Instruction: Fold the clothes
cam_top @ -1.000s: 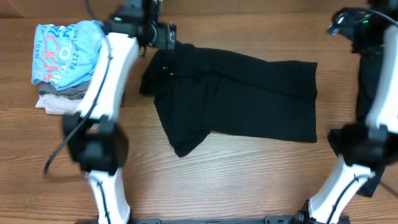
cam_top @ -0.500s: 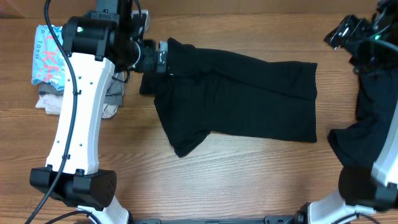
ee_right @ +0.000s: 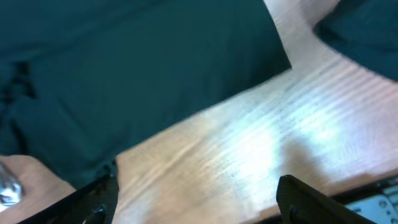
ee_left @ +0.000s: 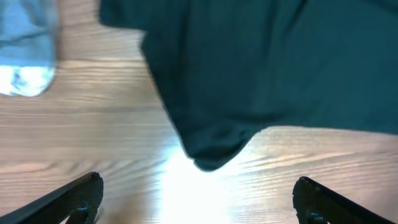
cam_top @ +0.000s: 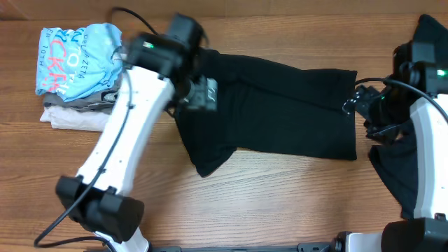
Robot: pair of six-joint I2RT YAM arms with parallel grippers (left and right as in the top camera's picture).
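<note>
Clothes [cam_top: 280, 112] lie beneath left hand [cam_top: 204, 94], beside right hand [cam_top: 352, 105].

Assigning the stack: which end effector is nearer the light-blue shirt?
Left. The left end effector is over the left end of the black garment, just right of the light-blue shirt; the right end effector is at the garment's far right edge.

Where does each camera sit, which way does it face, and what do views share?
Overhead: above the table, looking down at the black garment; left arm and right arm show.
Left wrist: looks down on the garment's tip; open left gripper frames it.
Right wrist: over a garment corner; open right gripper shows.
Shared: all show the black garment on wood.
</note>
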